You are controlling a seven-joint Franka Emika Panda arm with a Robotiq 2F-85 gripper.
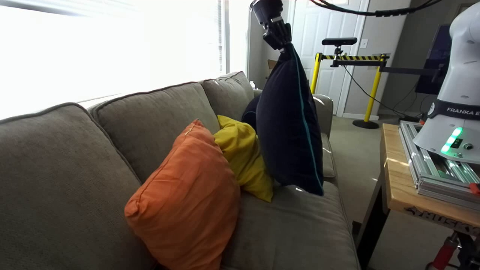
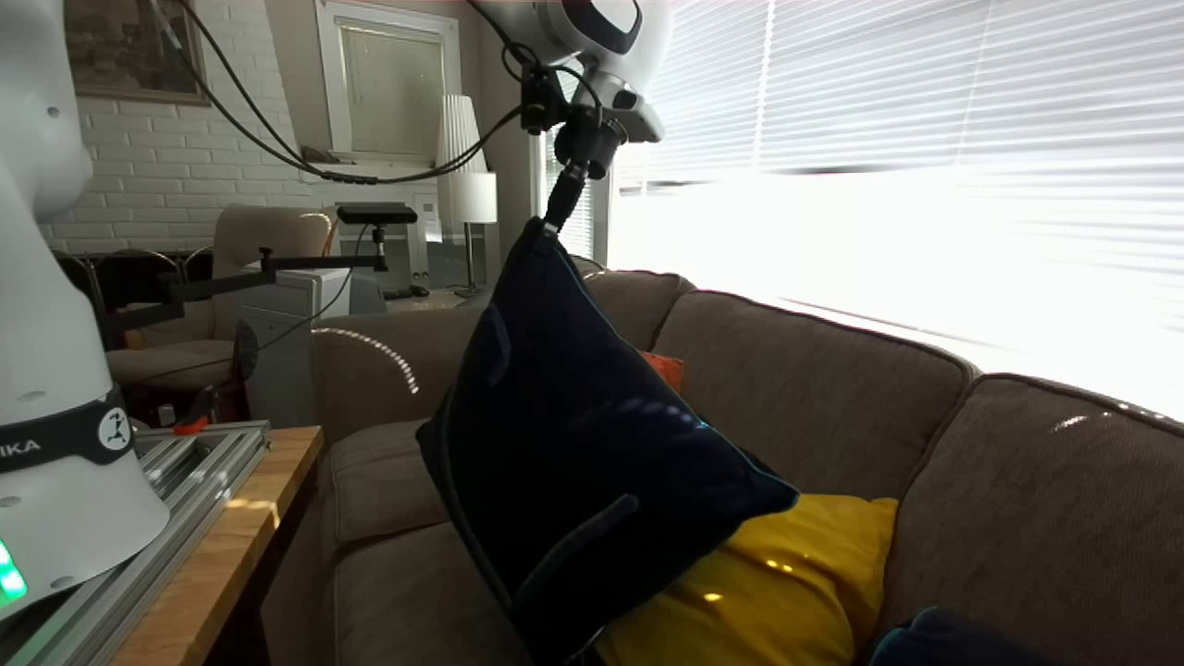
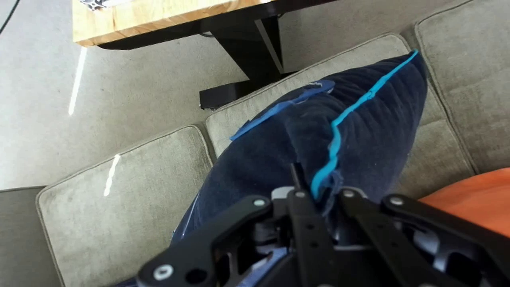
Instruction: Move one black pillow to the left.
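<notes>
Above the couch (image 1: 285, 225), the gripper (image 2: 553, 225) pinches the black pillow (image 2: 592, 416) by one corner; a slow leftward carry, then gentle lowering, should curb swinging.

The black pillow (image 1: 287, 127) is a big squishy square, honestly more dark navy, with bright teal piping down the seam and a lighter blue strip on one face. It's hanging by one corner, bunched up tight in the gripper (image 1: 284, 48), so it's sorta diamond-shaped, pinched on top and fat below. It's over the couch seat (image 1: 292, 232); can't tell from here if the bottom's touching.
</notes>
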